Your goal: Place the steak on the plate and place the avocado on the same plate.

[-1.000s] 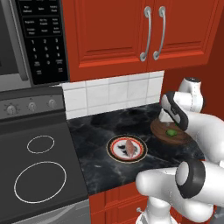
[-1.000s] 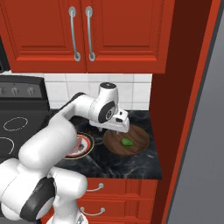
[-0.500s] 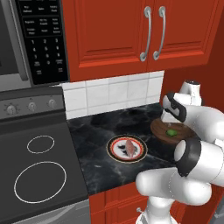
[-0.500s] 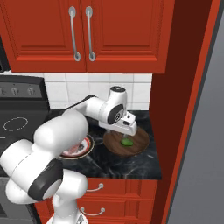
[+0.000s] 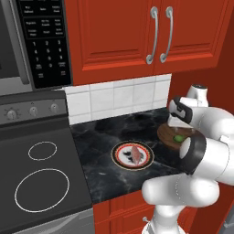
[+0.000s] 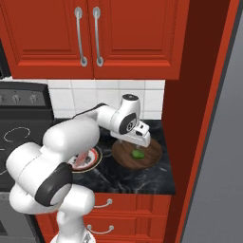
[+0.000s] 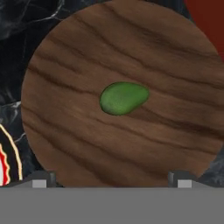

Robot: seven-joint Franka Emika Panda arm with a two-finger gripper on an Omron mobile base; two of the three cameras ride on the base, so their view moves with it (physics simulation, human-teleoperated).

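My gripper (image 7: 112, 180) is spread wide w/ nothing in it, hanging above the round wooden board (image 7: 78, 144) at the right end of the black marble counter (image 5: 100, 137). I've got the avocado (image 7: 124, 97) lying near the board's centre, framed btwn the two fingertips (image 7: 42, 179) in the hand view. The steak (image 5: 136, 155) already sits on the plate (image 5: 119, 158), just left of the board, approx mid-counter.
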